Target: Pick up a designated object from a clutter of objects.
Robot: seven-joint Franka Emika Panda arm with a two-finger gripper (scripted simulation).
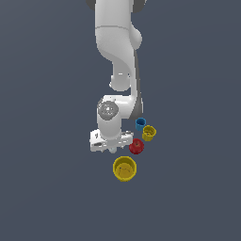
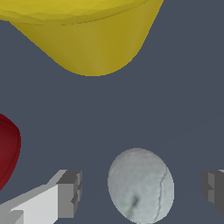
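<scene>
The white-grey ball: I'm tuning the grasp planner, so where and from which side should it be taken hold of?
Grip the white-grey ball across its widest middle, coming straight down from above. It is round, so only pads on opposite sides of the widest part would likely hold. In the wrist view the open tool already straddles it, and its flanks look free of the large yellow cup and red apple.

Arm (image 1: 115,42): glossy white, rounded shells — thick tubular links with bulbous joints
Side of the lower link: a dark grey strip down its edge
Wrist joint (image 1: 108,110): round grey cap, speckled, set in the white housing
Hand (image 1: 110,140): a flat white block — small dark marks on its face
Fingers (image 2: 68,193): white bodies ending in boxy dark grey pads, stepped at the edges
</scene>
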